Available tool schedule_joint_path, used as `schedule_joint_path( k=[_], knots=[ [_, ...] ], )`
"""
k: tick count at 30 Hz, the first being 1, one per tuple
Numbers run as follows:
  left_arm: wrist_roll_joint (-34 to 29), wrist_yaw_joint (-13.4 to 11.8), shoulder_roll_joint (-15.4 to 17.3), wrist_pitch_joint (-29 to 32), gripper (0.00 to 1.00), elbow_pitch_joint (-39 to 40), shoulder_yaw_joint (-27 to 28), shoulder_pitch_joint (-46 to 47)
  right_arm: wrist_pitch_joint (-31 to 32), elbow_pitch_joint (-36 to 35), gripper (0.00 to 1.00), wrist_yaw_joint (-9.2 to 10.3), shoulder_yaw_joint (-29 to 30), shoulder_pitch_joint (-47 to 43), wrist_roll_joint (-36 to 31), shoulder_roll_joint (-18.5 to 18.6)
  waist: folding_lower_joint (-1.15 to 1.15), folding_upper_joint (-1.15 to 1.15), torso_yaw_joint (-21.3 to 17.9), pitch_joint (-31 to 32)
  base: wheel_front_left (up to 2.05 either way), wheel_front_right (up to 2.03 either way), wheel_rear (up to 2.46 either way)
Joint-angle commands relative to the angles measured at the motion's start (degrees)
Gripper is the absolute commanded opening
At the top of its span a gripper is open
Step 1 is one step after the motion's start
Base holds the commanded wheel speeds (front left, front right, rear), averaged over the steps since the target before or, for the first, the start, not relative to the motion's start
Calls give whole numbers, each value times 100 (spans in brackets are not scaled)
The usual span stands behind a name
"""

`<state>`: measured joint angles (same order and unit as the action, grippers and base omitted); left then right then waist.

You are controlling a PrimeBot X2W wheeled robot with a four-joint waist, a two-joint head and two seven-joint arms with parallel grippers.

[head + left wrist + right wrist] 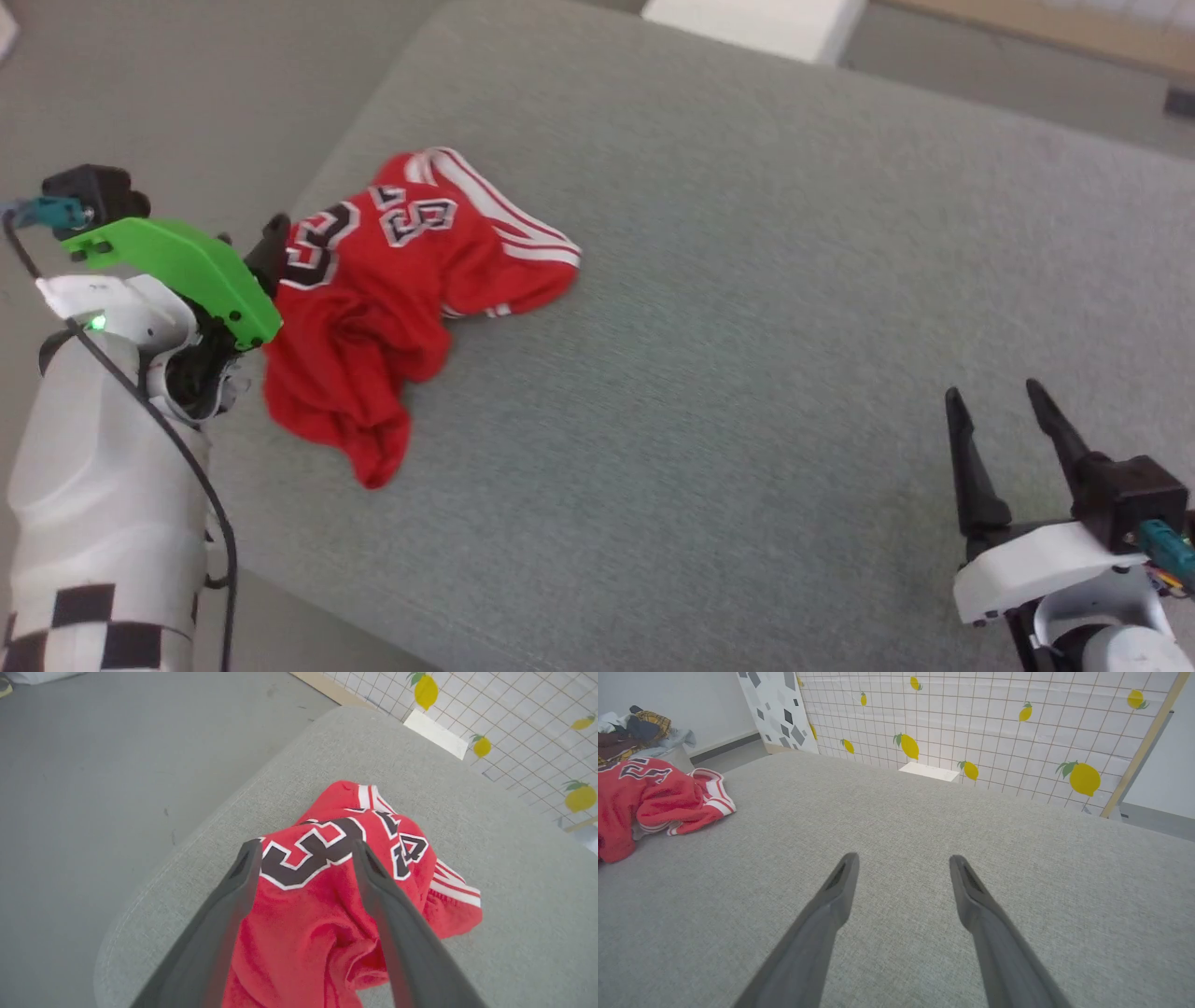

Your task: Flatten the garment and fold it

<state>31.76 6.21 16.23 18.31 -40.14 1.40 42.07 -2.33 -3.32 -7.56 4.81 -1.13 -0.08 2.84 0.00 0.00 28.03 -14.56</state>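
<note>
The crumpled red jersey (373, 308) lies close to the left edge of the grey cloth-covered surface (747, 373), near its rounded corner, with floor (187, 75) just beyond. A wide bare stretch lies to its right. The left gripper (306, 849) hangs over the jersey, jaws spread wide with nothing held, one finger either side of the "3". The right gripper (994, 397), also open, is over bare cloth, well apart. The black, white-edged "23" can be read.

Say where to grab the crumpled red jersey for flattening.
Probably the white-striped trim edge of the red fabric basketball jersey, approached from the robot's right over bare grey cushion: it's a defined exposed border; the rest is bunched folds.
</note>
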Motion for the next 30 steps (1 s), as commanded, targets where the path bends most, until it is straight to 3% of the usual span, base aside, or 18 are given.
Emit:
schedule_joint_path(
  k=[1, 7, 16, 17, 18, 22, 26, 30],
  knots=[
    [72, -54, 56, 86, 100, -181, 40, 147, 29, -102, 100, 8, 40, 95, -33, 4, 0, 0, -667, -775, 0, 0, 0],
    [111, -41, 23, 228, 100, -898, -43, 258, 89, -326, 100, 8, 113, 142, -52, 4, 0, 0, -835, -1235, 0, 0, 0],
    [388, 60, -281, 216, 100, -1686, -87, 333, 177, -446, 100, 8, 162, 192, -138, 4, 0, 0, -736, -1452, 0, 0, 0],
    [412, 75, -294, 134, 82, -1707, -98, 354, 191, -446, 100, 8, 170, 190, -144, 4, 0, 0, -703, -1438, 0, 0, 0],
    [409, 86, -280, 20, 0, -1708, -116, 367, 198, -441, 100, 8, 170, 191, -146, 4, 0, 0, -680, -1418, 0, 0, 0],
    [487, 110, -188, -493, 0, -1734, -78, 457, 194, -369, 100, 8, 126, 192, -130, 4, 0, 0, -571, -1226, 0, 0, 0],
    [589, 121, -56, -1627, 0, -1425, 72, 907, 88, -83, 100, 8, 61, 146, 16, 4, 0, 0, -373, -682, 0, 0, 0],
    [735, 125, 99, -1764, 0, -777, -238, 1286, -70, 193, 100, 8, -25, 141, 233, 4, 0, 0, -419, -257, 0, 0, 0]
  ],
)
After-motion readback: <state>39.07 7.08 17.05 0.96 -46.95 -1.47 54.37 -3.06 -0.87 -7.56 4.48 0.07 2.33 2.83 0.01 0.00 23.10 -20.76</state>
